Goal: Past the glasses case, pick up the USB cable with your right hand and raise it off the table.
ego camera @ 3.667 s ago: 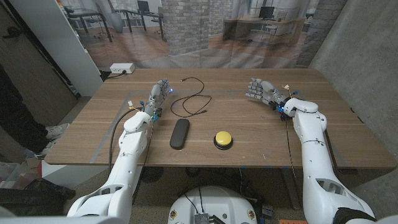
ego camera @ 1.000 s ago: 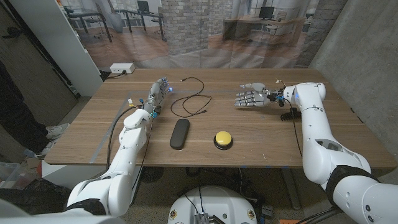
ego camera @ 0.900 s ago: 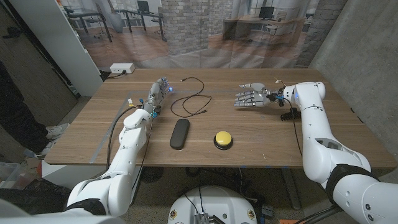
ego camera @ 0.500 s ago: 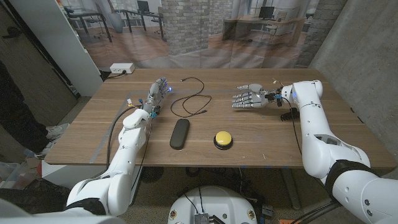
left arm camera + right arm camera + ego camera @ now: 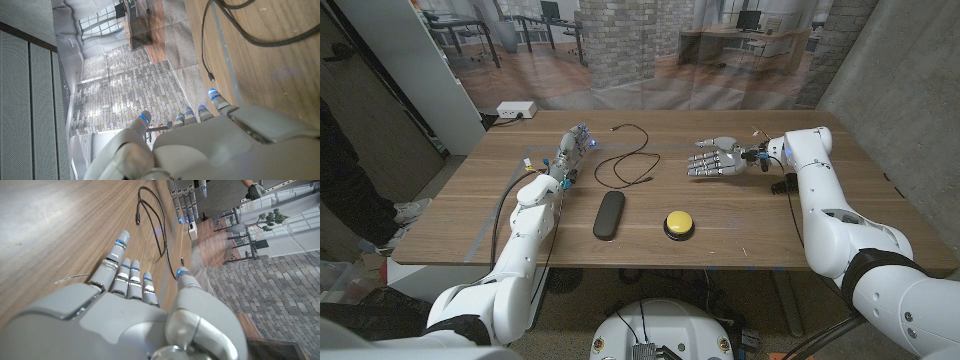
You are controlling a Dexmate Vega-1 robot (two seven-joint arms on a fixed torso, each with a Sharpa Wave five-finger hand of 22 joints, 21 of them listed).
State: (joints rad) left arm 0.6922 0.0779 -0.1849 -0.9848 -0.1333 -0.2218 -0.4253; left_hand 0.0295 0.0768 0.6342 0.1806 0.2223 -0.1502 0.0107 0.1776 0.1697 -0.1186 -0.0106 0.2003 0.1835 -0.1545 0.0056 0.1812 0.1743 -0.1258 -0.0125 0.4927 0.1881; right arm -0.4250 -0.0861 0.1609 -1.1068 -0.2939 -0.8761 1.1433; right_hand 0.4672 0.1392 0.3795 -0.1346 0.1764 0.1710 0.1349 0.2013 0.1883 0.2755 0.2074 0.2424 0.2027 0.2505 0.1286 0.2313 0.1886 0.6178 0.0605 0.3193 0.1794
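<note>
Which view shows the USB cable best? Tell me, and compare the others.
The head view: the USB cable lies whole there, looped on the table. The right wrist view shows part of its loop beyond the right hand; the left wrist view, one stretch and a plug.

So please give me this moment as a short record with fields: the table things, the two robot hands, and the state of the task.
surface: wooden table
USB cable: black, looped, lying on the table beyond the glasses case, untouched
glasses case: dark, near the front edge
yellow button: beside the case, on the robot's right
right robot hand: open, fingers spread toward the cable, apart from it
left robot hand: holds nothing, on the cable's left side
task state: cable not yet grasped
</note>
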